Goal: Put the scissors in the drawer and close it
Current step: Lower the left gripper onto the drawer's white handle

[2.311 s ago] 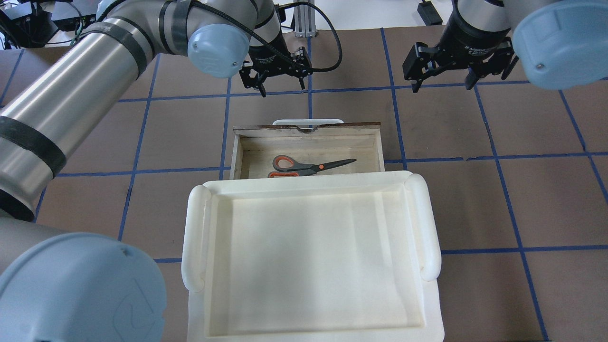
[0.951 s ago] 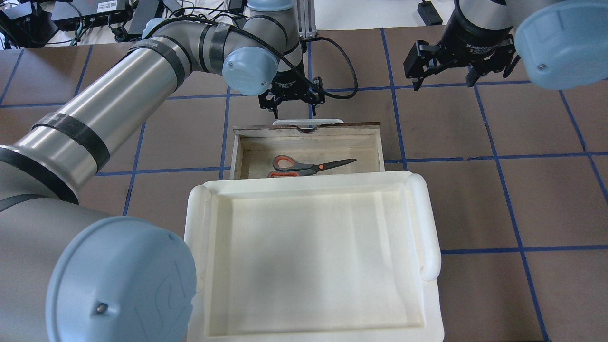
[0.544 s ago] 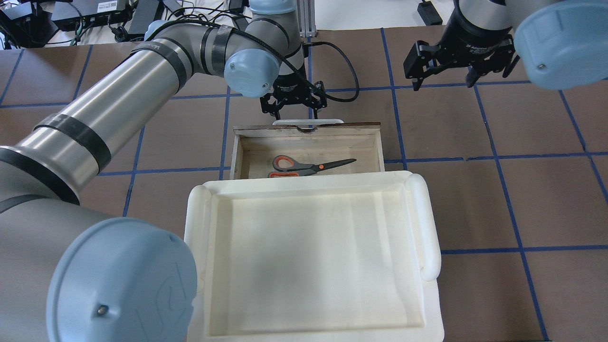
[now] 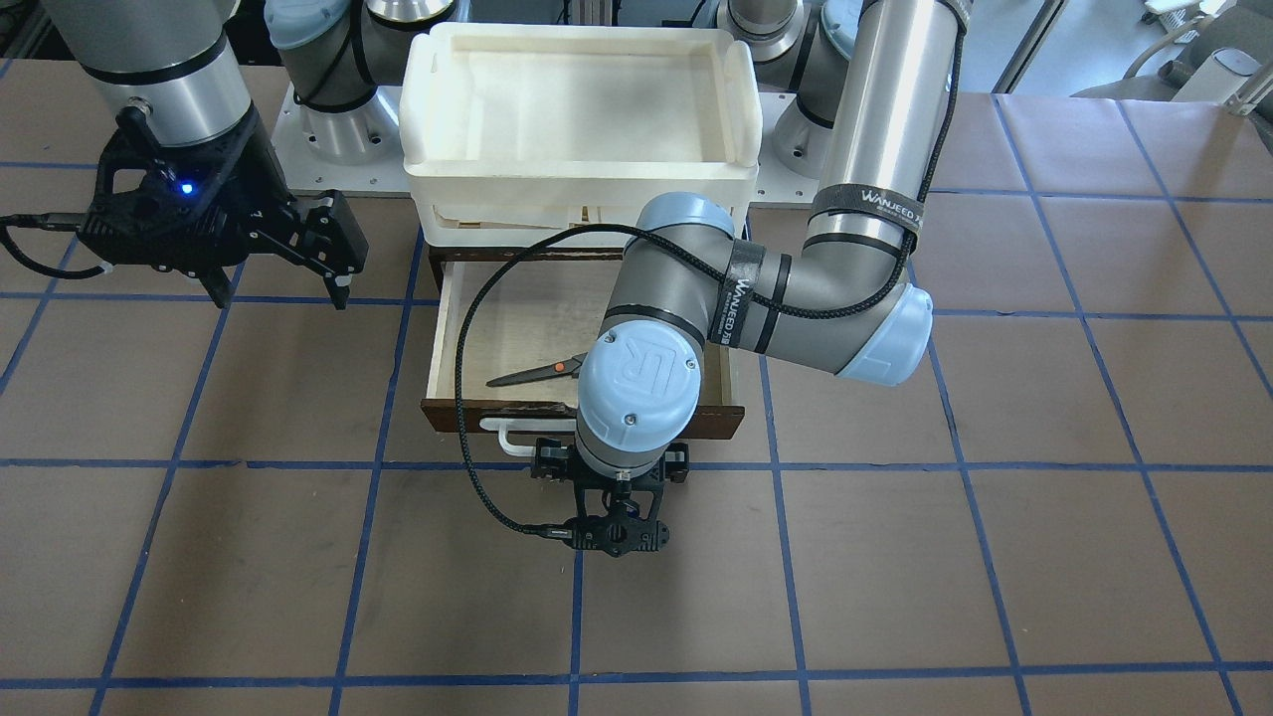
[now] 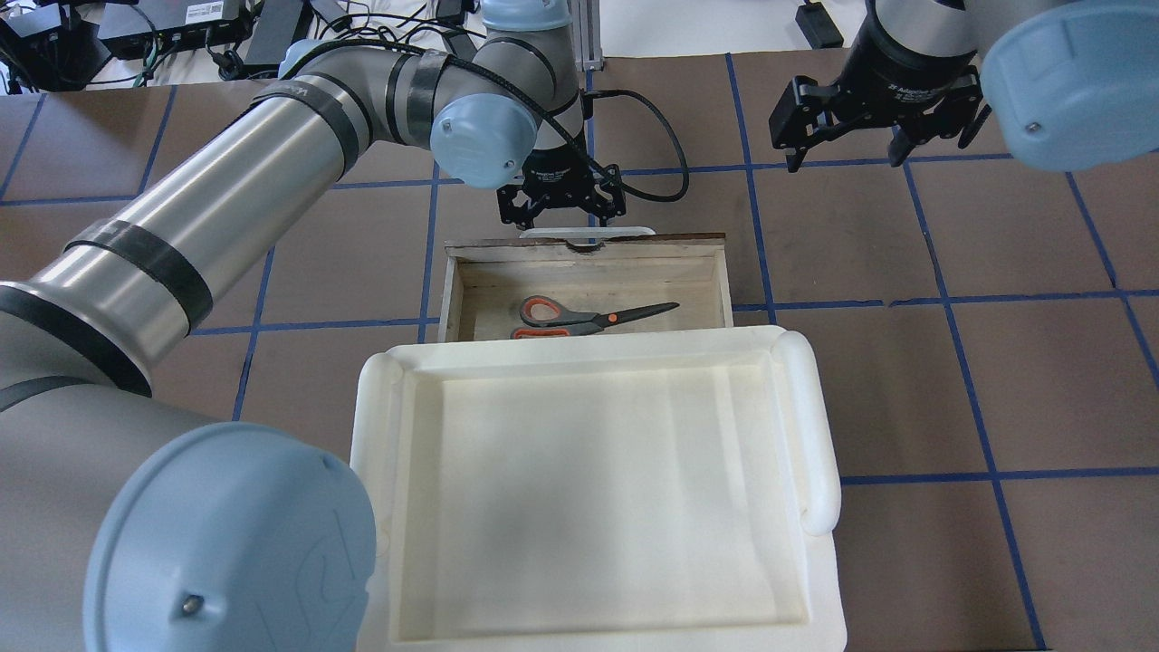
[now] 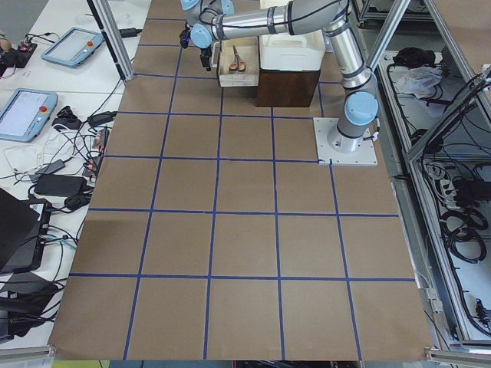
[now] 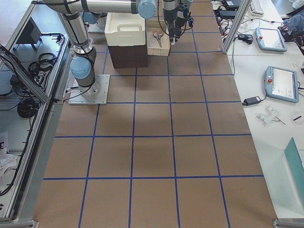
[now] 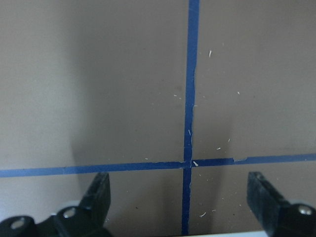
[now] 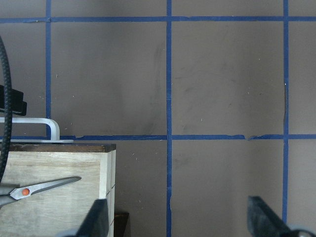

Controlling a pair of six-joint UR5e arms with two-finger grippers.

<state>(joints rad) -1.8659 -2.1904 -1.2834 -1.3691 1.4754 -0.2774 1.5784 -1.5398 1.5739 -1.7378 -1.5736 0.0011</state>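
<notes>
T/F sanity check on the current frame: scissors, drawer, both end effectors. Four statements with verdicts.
1. The scissors lie inside the drawer. True.
2. The drawer is shut. False: it stands pulled out, with its plywood floor showing.
3. The left end effector is clamped on the scissors. False: it is open and holds nothing, and it hangs just past the drawer front by the white handle.
4. The right end effector is open, holds nothing and is off to the side of the drawer. True.
</notes>
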